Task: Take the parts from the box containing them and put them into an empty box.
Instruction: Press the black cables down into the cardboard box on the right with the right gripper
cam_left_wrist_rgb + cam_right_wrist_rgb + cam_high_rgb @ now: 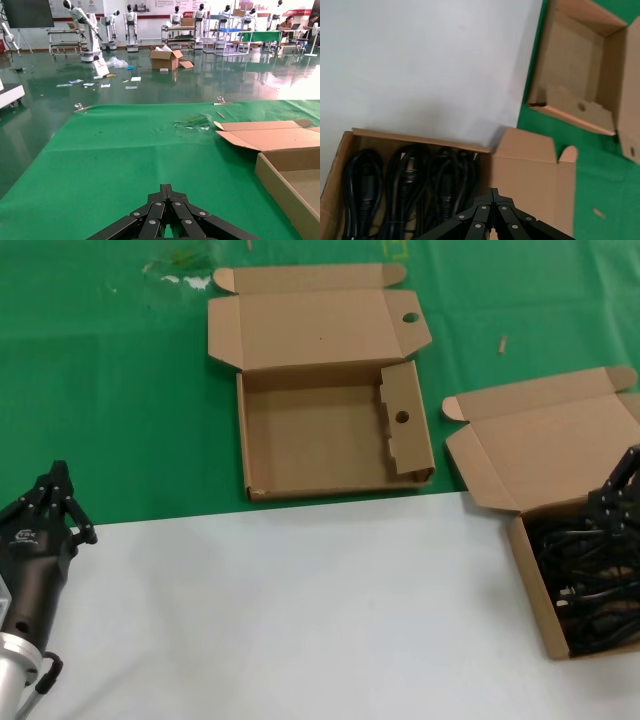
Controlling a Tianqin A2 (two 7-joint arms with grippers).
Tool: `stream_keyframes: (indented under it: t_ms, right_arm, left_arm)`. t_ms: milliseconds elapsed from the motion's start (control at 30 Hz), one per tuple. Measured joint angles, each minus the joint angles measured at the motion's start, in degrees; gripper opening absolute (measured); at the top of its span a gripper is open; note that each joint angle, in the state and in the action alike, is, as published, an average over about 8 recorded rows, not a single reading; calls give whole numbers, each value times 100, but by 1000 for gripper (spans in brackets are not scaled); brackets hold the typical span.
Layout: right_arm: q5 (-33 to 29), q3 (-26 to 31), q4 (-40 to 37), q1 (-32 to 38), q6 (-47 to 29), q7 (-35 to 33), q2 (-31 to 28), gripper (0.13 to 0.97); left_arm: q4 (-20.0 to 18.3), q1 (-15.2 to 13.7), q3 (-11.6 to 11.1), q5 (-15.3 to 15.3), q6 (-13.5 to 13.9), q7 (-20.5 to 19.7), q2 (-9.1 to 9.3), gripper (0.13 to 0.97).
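The box containing the parts (527, 578) lies open at the right, its plain lid (560, 450) folded back. Several coiled black cables (585, 580) fill it; the right wrist view shows them side by side (407, 180) inside its wall (415, 140). My right gripper (606, 498) is shut and empty, hovering over the box where the cables meet the lid (493, 192). The empty box (310, 440), with a holed partition (403, 420), sits at the centre back and also shows in the right wrist view (575, 60). My left gripper (58, 472) is shut and parked at the lower left (166, 189).
A green cloth (100, 390) covers the far half of the table and a white sheet (300, 610) the near half. Small scraps (503, 343) and white debris (180, 280) lie on the cloth. The empty box's edge (290, 185) shows in the left wrist view.
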State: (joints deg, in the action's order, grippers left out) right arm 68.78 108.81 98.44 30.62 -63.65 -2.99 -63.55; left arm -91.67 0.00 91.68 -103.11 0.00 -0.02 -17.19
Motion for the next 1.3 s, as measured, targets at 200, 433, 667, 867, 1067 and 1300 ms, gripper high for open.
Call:
stream_keyframes:
  t_ms: [200,433,667,867,1067,1300]
  right_arm:
    - [-70,-13,118,-18,-93,87,-68,139]
    - [-173,49,-77,-48,0,-26,59,156]
    - [-231,130,-338,-36,85,-153,222,173]
    - [-258,195,-513,-21,130,-236,337,239]
    - [-279,265,-713,18,170,-328,456,327]
    - [-282,330,-898,75,169,-413,538,439]
  left_arm:
    - [0,0,0,0,0,0,0,140]
    - [0,0,0,0,0,0,0,140]
    - [0,0,0,0,0,0,0,140]
    - [0,0,0,0,0,0,0,140]
    - [0,0,0,0,0,0,0,140]
    - [0,0,0,0,0,0,0,140]
